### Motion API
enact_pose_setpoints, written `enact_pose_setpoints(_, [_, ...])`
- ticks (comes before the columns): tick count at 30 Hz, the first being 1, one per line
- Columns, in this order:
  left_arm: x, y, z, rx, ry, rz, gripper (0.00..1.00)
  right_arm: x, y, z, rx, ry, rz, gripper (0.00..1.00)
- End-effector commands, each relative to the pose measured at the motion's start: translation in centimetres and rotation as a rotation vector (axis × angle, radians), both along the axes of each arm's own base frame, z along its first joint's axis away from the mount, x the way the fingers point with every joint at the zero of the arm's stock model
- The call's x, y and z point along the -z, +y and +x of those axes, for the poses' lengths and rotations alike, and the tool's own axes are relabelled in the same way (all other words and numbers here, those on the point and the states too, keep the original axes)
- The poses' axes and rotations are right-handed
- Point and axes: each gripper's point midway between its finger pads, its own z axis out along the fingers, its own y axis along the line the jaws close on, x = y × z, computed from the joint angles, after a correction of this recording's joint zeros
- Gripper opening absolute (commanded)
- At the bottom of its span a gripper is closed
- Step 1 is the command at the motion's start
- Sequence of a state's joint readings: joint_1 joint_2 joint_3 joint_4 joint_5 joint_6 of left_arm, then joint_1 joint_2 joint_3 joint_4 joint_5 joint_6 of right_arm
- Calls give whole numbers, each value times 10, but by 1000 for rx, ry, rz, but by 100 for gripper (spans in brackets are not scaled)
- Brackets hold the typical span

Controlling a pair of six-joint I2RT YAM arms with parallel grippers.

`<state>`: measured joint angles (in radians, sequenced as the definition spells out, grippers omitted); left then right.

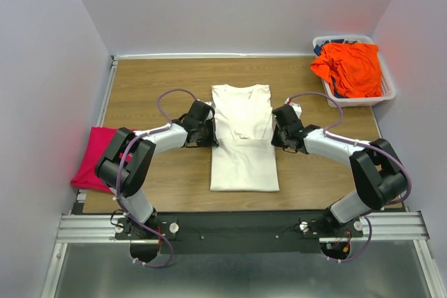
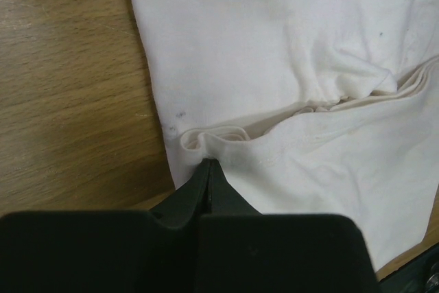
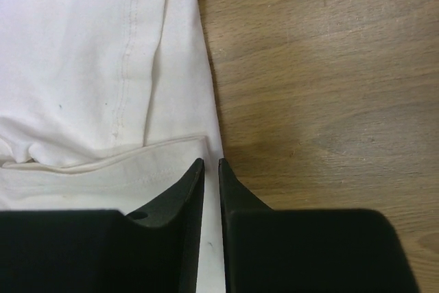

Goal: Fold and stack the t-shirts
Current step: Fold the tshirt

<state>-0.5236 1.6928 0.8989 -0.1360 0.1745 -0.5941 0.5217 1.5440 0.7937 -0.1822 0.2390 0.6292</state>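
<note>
The cream-white t-shirt (image 1: 242, 137) lies flat mid-table, sleeves folded in, with its lower part doubled up over the middle. My left gripper (image 1: 207, 132) is at its left edge. In the left wrist view the left gripper (image 2: 209, 164) is shut, pinching a bunched fold of the cream-white t-shirt (image 2: 288, 66). My right gripper (image 1: 279, 135) is at the shirt's right edge. In the right wrist view the right gripper (image 3: 211, 164) is closed to a thin slit with the cream-white t-shirt's (image 3: 82, 66) edge in it. The magenta-pink t-shirt (image 1: 93, 157) lies folded at the table's left edge. The bright orange t-shirt (image 1: 349, 68) is heaped in the basket.
A white plastic lattice basket (image 1: 386, 90) stands at the back right corner, with dark cloth under the orange shirt. Grey walls close in the back and sides. Bare wood table (image 1: 160, 75) shows around the white shirt.
</note>
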Motion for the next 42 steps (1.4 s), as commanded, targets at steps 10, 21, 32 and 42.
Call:
enact_pose_setpoints(10, [16,7,-4,-13,22,29,0,-3,1,3,-13,5,-1,41])
enact_pose_setpoints(21, [19,8,-6,-15,32,34,0,7,-1,-1,-12,27,-16,17])
enact_pose_setpoints(32, [23,11,-8,-16,41,45,0,8,-18,-10,33,17,-59,0])
enact_pose_setpoints(42, [23,15,-9,-18,39,55,0,4,-27,-15,62,13,-74,3])
